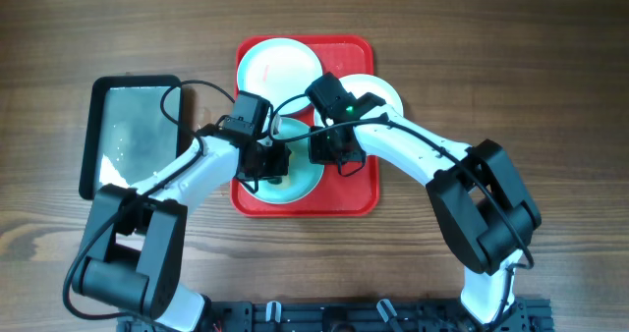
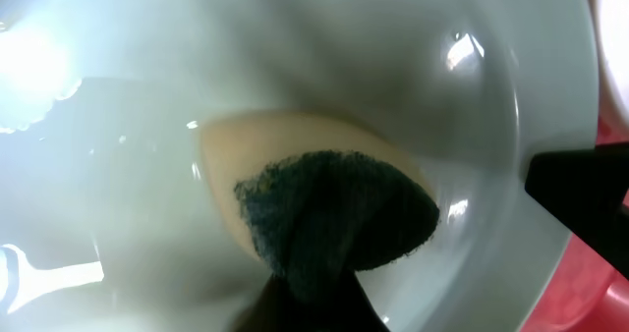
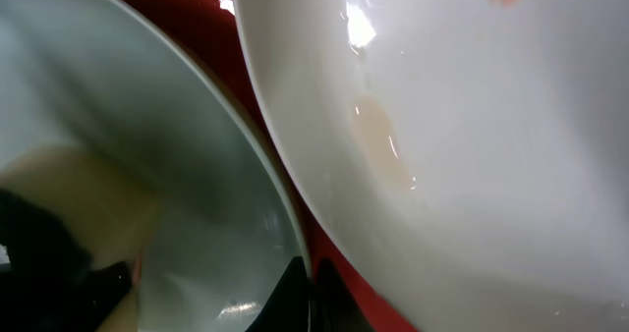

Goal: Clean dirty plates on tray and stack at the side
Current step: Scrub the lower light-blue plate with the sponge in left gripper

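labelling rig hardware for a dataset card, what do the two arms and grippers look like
The left arm and right arm have smooth white rounded links joined by boxy black joint housings. The left gripper and right gripper are black. Thin black cables loop off the wrists. A small green light glows on the right wrist.

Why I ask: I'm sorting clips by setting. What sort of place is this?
Probably a robot test bench, not a real kitchen: two arms at a wooden table, a red tray of plates, a metal pan.

A black-rimmed metal pan (image 1: 133,136) lies by the wooden counter's (image 1: 550,77) left edge; the left wrist view shows a yellow, dark-faced sponge (image 2: 324,209).
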`<action>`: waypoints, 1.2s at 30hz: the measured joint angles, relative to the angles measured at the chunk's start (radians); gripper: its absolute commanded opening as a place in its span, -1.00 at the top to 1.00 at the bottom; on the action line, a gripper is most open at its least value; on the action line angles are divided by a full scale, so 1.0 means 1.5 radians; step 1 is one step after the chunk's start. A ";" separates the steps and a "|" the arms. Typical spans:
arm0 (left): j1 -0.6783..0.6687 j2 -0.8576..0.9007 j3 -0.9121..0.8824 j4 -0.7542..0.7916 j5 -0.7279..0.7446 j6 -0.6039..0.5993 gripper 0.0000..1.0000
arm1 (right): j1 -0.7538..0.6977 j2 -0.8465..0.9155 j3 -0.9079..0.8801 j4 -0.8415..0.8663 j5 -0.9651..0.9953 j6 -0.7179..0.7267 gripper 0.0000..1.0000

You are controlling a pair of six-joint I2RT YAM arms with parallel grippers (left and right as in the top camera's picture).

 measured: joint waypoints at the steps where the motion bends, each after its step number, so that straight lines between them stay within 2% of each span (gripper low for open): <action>1: 0.000 0.003 0.008 -0.014 0.002 0.000 0.92 | 0.000 0.000 0.000 0.000 -0.001 0.000 0.91; 6: 0.001 0.017 0.040 -0.049 0.005 0.000 0.92 | 0.000 0.000 -0.001 0.004 -0.010 -0.003 0.91; 13: 0.038 0.019 0.078 -0.044 0.003 0.000 0.92 | 0.000 0.000 -0.001 0.005 -0.013 -0.005 0.91; 19: 0.076 0.020 0.079 -0.043 -0.031 0.001 0.92 | 0.000 0.000 -0.001 0.005 -0.014 -0.005 0.91; 36: 0.075 0.020 0.063 -0.017 -0.110 0.006 0.92 | 0.000 0.000 -0.001 0.008 -0.015 -0.005 0.92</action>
